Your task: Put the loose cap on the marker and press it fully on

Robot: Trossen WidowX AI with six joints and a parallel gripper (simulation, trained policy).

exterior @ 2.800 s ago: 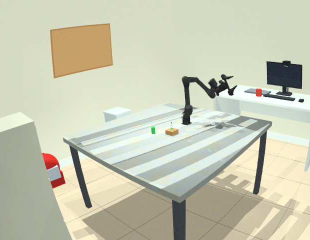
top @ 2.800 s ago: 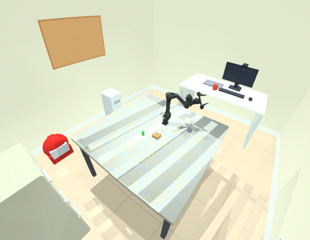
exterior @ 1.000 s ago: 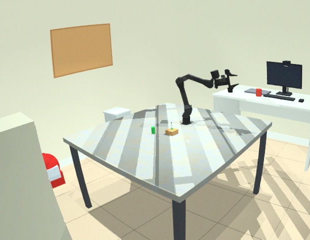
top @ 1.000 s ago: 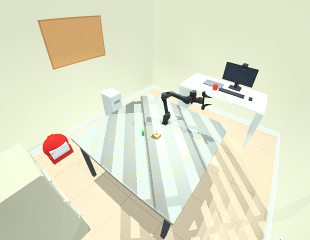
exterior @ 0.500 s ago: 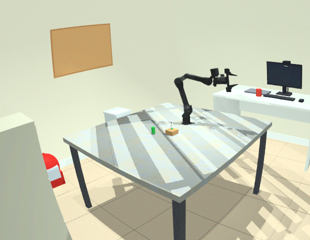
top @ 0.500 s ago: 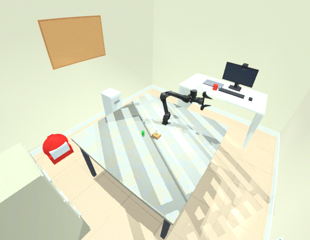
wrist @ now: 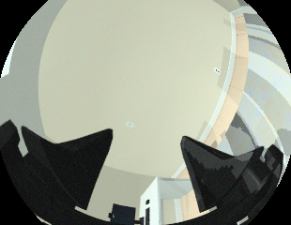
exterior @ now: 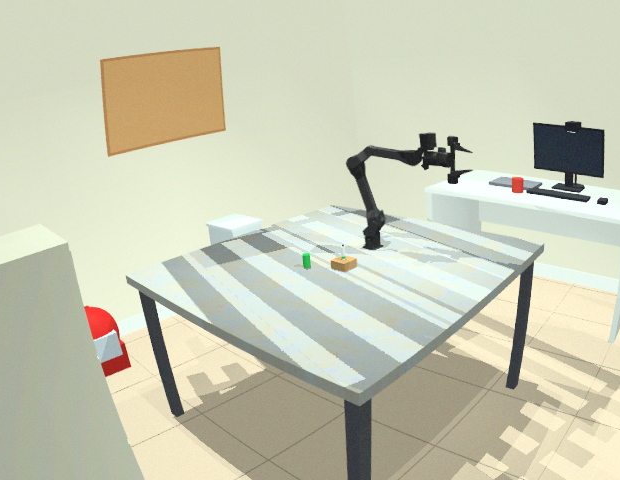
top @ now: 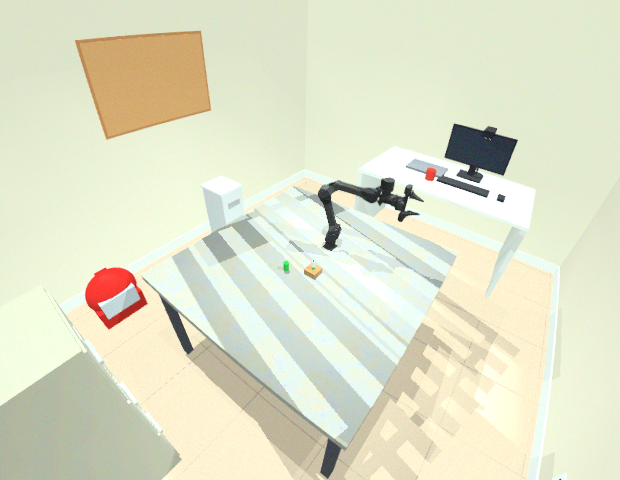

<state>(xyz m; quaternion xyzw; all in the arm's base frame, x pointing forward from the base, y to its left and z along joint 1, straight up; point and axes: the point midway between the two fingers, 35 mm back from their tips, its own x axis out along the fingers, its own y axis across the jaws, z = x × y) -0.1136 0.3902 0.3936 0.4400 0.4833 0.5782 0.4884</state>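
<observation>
The green cap [top: 286,266] [exterior: 306,260] stands upright on the table [top: 279,330] [exterior: 279,310], to the left of the holder block. The wooden holder block [top: 311,275] [exterior: 343,265] lies on the table in front of the arm's base. The white marker [top: 313,264] [exterior: 343,251] stands upright in it, its dark tip bare at the top. My gripper [top: 420,206] [exterior: 471,161] [wrist: 147,138] is open with nothing between its fingers. It is held high, far to the right of the block and cap, pointing away from them. The wrist view shows neither marker nor cap.
A white desk [top: 388,162] [exterior: 553,209] stands beyond the table on the right. It bears a monitor [top: 480,148] [exterior: 567,148], a keyboard [top: 462,186] [exterior: 557,194] and a red mug [top: 430,174] [exterior: 517,184]. A white cabinet [top: 222,201] [exterior: 234,224] stands behind the table's left side.
</observation>
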